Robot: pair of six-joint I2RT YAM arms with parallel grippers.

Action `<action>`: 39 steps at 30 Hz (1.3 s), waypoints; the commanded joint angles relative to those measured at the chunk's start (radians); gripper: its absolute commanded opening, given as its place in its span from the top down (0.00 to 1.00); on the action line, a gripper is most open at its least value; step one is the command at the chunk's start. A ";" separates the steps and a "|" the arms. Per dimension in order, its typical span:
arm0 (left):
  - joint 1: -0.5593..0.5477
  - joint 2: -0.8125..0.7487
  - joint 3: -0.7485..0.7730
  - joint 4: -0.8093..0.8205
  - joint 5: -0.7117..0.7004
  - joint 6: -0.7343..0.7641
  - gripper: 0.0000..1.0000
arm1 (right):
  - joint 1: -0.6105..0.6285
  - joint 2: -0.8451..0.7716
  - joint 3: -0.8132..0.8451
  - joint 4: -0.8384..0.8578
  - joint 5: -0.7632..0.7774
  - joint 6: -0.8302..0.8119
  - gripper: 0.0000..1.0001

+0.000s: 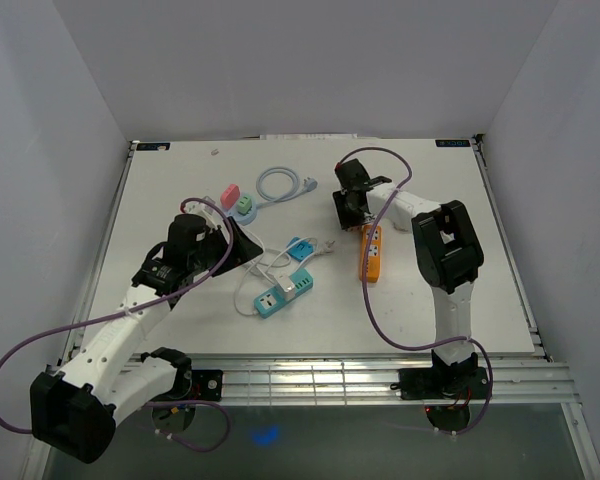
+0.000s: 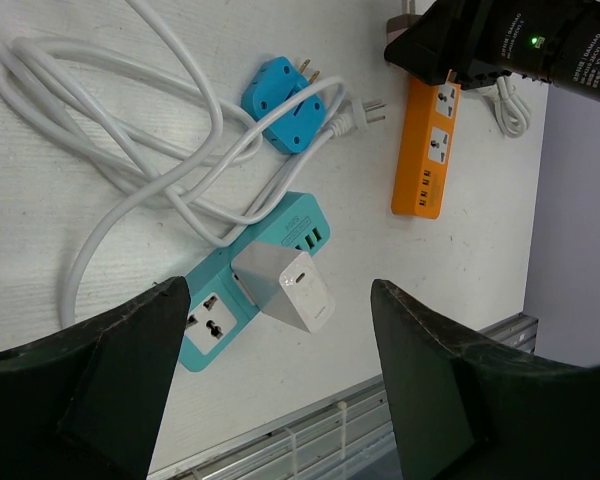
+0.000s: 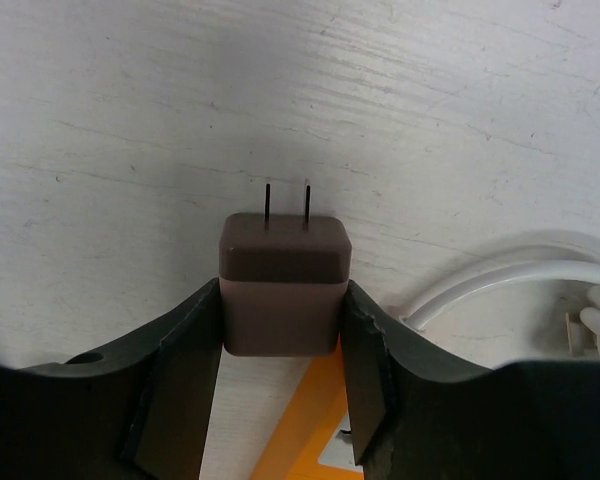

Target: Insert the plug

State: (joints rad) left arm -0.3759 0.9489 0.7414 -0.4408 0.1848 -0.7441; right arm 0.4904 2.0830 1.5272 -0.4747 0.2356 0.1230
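Boxy brown plug (image 3: 284, 285) shows two thin, straight prongs (image 3: 268, 205).

A strip (image 1: 372, 255) lies right of centre on the surface (image 1: 450, 290), its far end under the plug (image 3: 284, 290) in the right tool (image 1: 356, 222). Left of it lie an adapter (image 1: 300, 248), a second strip (image 1: 283, 293) nearer, and a cable (image 1: 277, 183) behind.

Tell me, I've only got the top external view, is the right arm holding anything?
Observer: Yes. The right gripper is shut on a brown plug, its two prongs pointing away from the fingers.
Operator: Are the prongs over the orange strip?
Observer: No. The orange power strip shows below the plug, between the fingers; the prongs have only bare table ahead.
Operator: And the left gripper?
Observer: The left gripper is open, hovering over a white charger on the teal power strip.
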 commanded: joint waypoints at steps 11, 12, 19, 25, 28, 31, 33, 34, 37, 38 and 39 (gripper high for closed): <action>0.005 0.183 0.145 0.004 0.159 0.054 0.14 | 0.060 -0.378 -0.286 0.260 -0.284 -0.109 0.65; 0.005 0.194 0.154 0.007 0.183 0.058 0.14 | 0.069 -0.409 -0.312 0.281 -0.307 -0.118 0.66; 0.005 0.264 0.196 0.068 0.313 0.049 0.13 | 0.193 -0.603 -0.441 0.375 -0.395 -0.150 0.65; 0.003 0.297 0.194 0.141 0.392 0.019 0.14 | 0.281 -0.667 -0.437 0.377 -0.400 -0.169 0.64; 0.002 0.294 0.190 0.171 0.416 0.006 0.13 | 0.301 -0.661 -0.409 0.343 -0.395 -0.174 0.64; 0.002 0.300 0.185 0.194 0.441 -0.006 0.12 | 0.327 -0.658 -0.398 0.331 -0.386 -0.186 0.64; 0.000 0.304 0.184 0.205 0.452 -0.012 0.12 | 0.339 -0.653 -0.386 0.329 -0.371 -0.189 0.64; -0.004 0.310 0.182 0.214 0.452 -0.014 0.12 | 0.347 -0.650 -0.380 0.320 -0.369 -0.189 0.64; -0.011 0.318 0.181 0.229 0.456 -0.018 0.12 | 0.359 -0.632 -0.355 0.309 -0.361 -0.189 0.64; -0.017 0.326 0.181 0.232 0.453 -0.020 0.12 | 0.362 -0.624 -0.349 0.309 -0.361 -0.187 0.64; -0.018 0.329 0.181 0.235 0.453 -0.020 0.12 | 0.366 -0.623 -0.346 0.309 -0.360 -0.184 0.64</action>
State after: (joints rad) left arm -0.3824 1.2778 0.9039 -0.2455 0.6121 -0.7570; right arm 0.8436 1.4548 1.1229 -0.1818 -0.1333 -0.0509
